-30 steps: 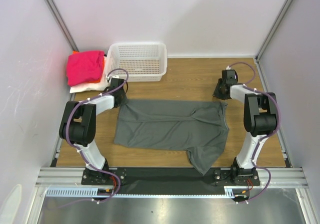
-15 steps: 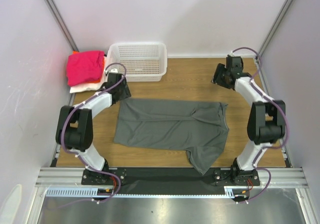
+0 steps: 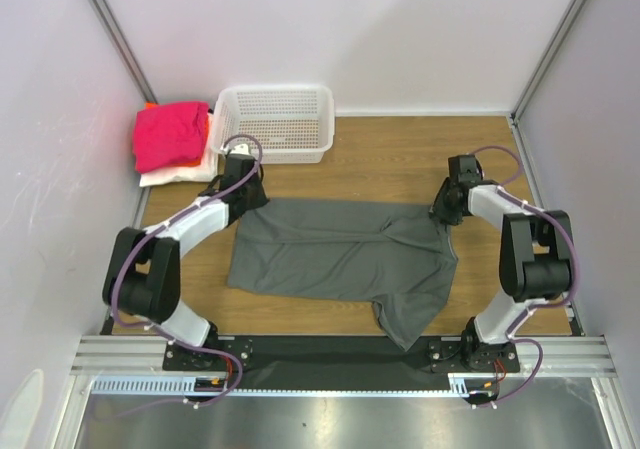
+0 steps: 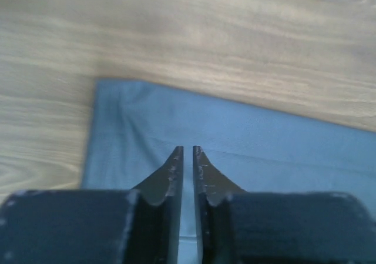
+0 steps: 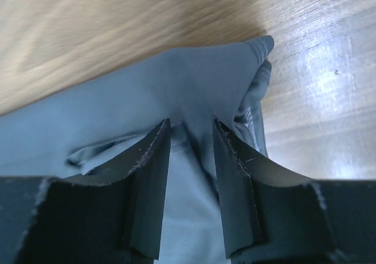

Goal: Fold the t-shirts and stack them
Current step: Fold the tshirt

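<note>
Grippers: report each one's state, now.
Left gripper: nearly shut over the grey t-shirt; grip cannot be told.
Right gripper: open, straddling a raised fold of that shirt.

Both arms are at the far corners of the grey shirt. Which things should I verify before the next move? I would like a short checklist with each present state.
1. Left gripper over the grey t-shirt at its far left corner: ok.
2. Right gripper at the far right corner, cloth between its fingers: ok.
3. Firm pinch on either corner: cannot tell.
4. Shirt lying flat: not ok, creases near its right end.
5. Folded pile and basket apart from the grey shirt: ok.
</note>
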Controlling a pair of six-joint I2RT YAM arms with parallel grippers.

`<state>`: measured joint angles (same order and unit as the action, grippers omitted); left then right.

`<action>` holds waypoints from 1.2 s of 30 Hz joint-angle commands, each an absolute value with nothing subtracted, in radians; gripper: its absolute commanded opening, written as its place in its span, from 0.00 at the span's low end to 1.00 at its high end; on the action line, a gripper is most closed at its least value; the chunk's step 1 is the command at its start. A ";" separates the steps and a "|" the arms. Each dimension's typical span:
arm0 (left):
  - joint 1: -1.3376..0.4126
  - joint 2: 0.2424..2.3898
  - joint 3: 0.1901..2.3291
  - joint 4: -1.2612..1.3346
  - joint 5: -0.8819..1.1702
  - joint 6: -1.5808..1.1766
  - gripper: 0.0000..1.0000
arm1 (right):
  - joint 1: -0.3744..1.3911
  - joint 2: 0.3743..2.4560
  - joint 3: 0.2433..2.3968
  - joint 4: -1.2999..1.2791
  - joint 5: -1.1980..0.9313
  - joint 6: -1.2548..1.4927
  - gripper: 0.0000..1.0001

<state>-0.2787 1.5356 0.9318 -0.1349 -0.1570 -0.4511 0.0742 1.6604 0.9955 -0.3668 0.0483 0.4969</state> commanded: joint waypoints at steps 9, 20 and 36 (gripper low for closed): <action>-0.285 1.738 0.997 -0.095 -0.152 -0.647 0.00 | 0.066 1.854 1.129 -0.304 0.120 0.466 0.38; -0.245 1.874 1.138 -0.138 -0.178 -0.638 0.00 | 0.041 2.025 1.351 -0.305 0.078 0.384 0.38; -0.299 1.612 1.112 -0.230 -0.121 -0.364 0.49 | 0.064 1.772 1.355 -0.327 -0.173 0.278 0.59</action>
<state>-0.2714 1.7290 1.1278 -0.2146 -0.1276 -0.4370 0.0463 1.8641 1.3628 -0.3584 -0.0879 0.3309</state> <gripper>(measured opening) 0.477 0.583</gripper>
